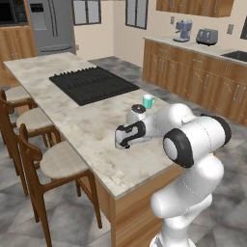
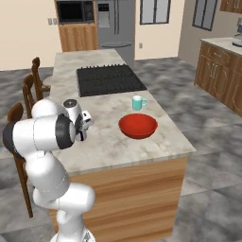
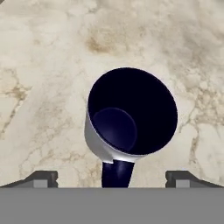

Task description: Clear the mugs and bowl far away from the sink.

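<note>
Fingers (image 3: 41, 178) of the gripper (image 3: 116, 179) stood wide apart, holding nothing, straddling the dark mug (image 3: 131, 113) on the marble counter (image 3: 39, 65).

No readable txt, labels, brands or nos. on anything in view.

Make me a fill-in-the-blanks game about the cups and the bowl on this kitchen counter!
1. The wide bowl on the counter is coloured ____.
2. The teal mug stands between the bowl and the black ____.
3. In the hand view, the dark mug sits upright between the tool fingertips, which are spread ____.

Missing words: red; cooktop; open
</note>
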